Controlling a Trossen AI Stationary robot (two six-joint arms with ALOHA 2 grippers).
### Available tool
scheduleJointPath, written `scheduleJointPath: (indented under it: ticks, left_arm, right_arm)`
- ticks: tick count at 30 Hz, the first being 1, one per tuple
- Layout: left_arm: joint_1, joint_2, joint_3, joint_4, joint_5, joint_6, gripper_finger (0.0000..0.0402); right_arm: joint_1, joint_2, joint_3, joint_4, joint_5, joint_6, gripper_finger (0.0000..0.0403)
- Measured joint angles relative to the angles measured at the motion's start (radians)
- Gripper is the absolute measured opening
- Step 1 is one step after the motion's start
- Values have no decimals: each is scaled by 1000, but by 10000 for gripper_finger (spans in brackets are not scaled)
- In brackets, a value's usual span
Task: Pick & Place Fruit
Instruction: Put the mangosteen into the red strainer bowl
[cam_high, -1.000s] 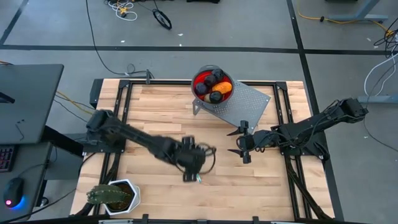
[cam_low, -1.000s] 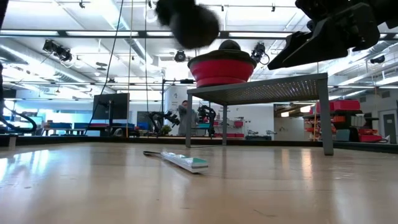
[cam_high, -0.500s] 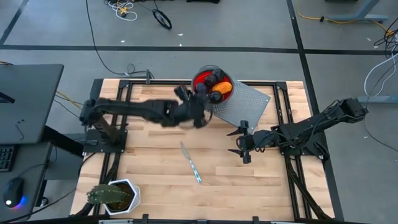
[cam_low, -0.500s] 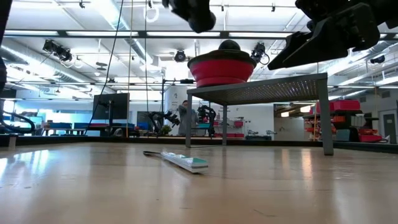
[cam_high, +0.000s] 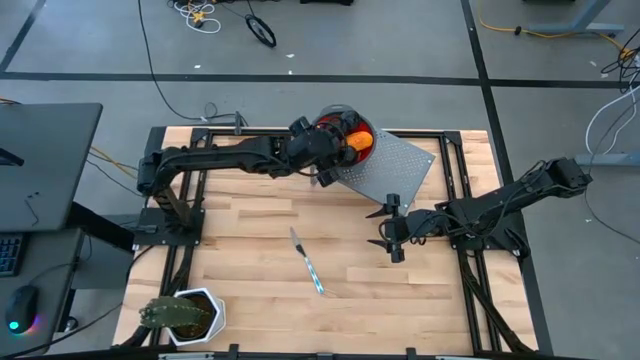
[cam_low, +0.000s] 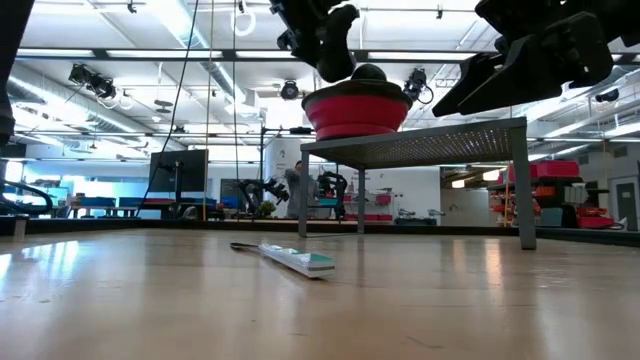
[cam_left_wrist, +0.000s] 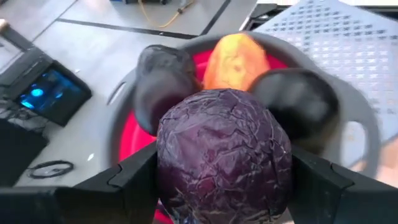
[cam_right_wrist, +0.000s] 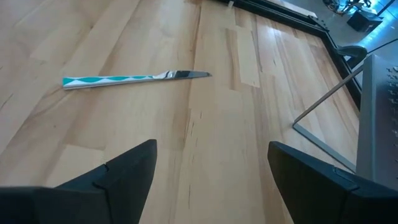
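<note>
Since a second before, my left arm had swung from the middle of the table, over the knife, up to the far edge, and the left gripper (cam_high: 322, 152) hung at the near-left rim of the red bowl (cam_high: 327, 122) when I checked. On the left wrist view its two fingers (cam_left_wrist: 134, 180) were part open around a dark purple fruit (cam_left_wrist: 224, 152), wrinkled and rounded, still resting in the bowl. Beside it in the bowl lay an orange fruit (cam_left_wrist: 236, 59) with a dark one on either side (cam_left_wrist: 163, 78), touching each other. On the low view the bowl (cam_low: 358, 110) sat on the perforated metal stand (cam_low: 430, 143), with one dark fruit showing above its rim and the left gripper (cam_low: 325, 40) up beside it.

My right gripper (cam_high: 388, 228) waited near the right side of the table, by the stand's near corner, fingers spread wide and holding nothing. The knife (cam_high: 307, 260) lay flat on the bare wood near the table's middle, well apart from both grippers. A potted green plant (cam_high: 180, 314) stood at the near-left corner
</note>
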Motion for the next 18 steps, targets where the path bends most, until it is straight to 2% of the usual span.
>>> scheduleJointPath:
  ticks: [12, 18]
  left_arm:
    - [-2, 0, 0, -16, -40, -18, 283]
    - [-7, 0, 0, -31, -38, -17, 322]
  right_arm:
    - [0, 0, 0, 0, 0, 2, 318]
    - [0, 0, 0, 0, 0, 2, 318]
